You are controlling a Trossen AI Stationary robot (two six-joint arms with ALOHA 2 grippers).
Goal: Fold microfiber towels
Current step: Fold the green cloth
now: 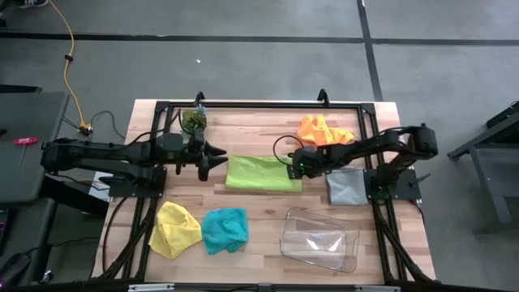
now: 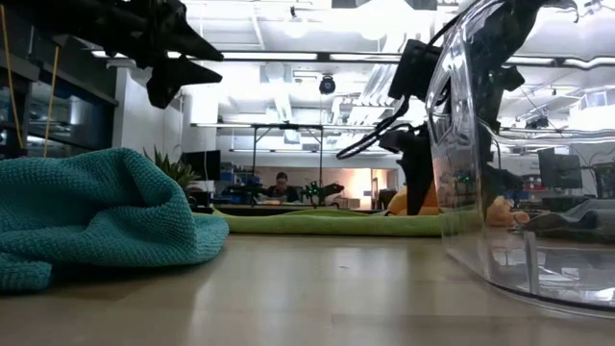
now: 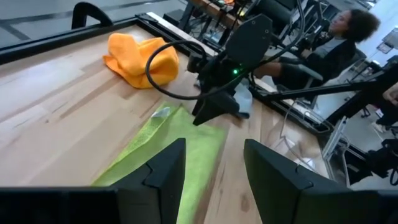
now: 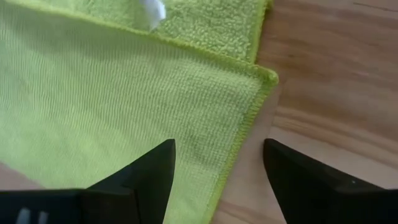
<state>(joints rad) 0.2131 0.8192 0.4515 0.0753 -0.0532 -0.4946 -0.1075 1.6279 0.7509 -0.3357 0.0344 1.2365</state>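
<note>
The lime green towel [image 1: 263,173] lay near the middle of the table [image 1: 251,134], already doubled over into a flat rectangle, with one arm at each of its short ends. The left gripper [image 1: 209,159] hung just off the end nearer the small leafy plant [image 1: 193,120], fingers parted and grasping nothing. The right gripper [image 1: 295,167] stood over the opposite end, its fingers [image 4: 140,174] likewise released, straddling a corner of the cloth where the upper layer sat a little short of the one beneath.

Judging by that, the fold in hand was half done. To finish it well, I would have wanted each gripper to come down on a corner and pinch both layers together, lift only enough to clear the wood, and carry the two ends across at the same pace — otherwise the soft pile would drag and skew. The slight offset between layers wanted squaring before the next crease.

The other towels waited: the orange one [image 1: 322,130] bunched near the far right corner, the grey one [image 1: 347,186] flat by the right edge, the yellow one [image 1: 175,229] and the teal one [image 1: 225,229] crumpled along the near side, left of the clear plastic tray [image 1: 319,240].

As for writing — a small white tag [image 4: 153,10] showed on the green cloth, but nothing on it could be read.
</note>
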